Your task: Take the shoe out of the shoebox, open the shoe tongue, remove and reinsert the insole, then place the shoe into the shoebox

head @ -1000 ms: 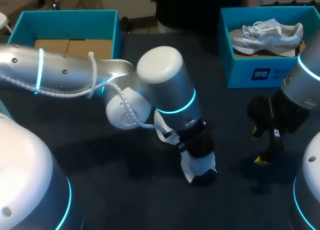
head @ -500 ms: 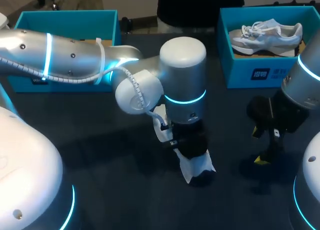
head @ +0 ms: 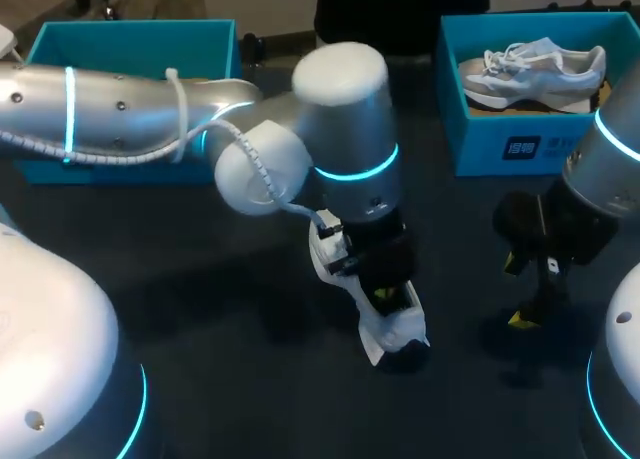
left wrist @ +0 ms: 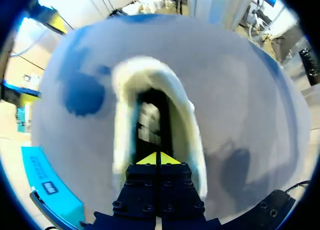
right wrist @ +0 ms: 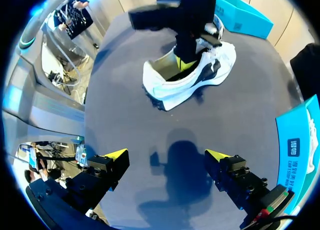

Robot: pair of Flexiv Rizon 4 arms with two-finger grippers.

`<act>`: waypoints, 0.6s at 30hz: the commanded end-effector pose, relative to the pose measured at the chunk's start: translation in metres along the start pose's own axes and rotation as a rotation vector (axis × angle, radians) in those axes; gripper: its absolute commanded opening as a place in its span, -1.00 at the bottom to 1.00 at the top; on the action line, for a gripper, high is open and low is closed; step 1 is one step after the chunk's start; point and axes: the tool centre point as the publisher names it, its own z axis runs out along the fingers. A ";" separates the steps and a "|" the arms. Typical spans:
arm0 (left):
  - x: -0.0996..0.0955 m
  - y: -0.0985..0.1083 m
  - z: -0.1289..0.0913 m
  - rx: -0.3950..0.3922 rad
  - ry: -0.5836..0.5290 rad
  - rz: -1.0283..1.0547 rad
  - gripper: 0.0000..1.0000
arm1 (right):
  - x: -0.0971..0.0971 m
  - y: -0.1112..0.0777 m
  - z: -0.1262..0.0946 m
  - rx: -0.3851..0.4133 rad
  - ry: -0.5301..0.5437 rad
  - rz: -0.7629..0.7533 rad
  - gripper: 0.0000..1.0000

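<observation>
Shoe (head: 388, 331) mostly hidden under left tool (left wrist: 159, 159), clenched inside its opening; right tool (right wrist: 166, 154) released, well apart.

Shoe (head: 385, 331) largely behind left arm (head: 340, 129)

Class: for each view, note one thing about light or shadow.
Head view: a cyan ring glows on the left arm; right wrist view: the shadow of the right gripper lies on the table; left wrist view: the shoe is dark inside.
</observation>
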 end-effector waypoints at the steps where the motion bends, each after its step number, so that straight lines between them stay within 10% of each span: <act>1: 0.003 -0.010 -0.006 0.014 -0.144 -0.019 -1.00 | 0.000 0.000 0.001 0.001 -0.001 0.000 1.00; 18: -0.025 -0.010 0.027 -0.047 -0.210 -0.113 -1.00 | 0.000 0.000 0.001 0.001 -0.001 0.000 1.00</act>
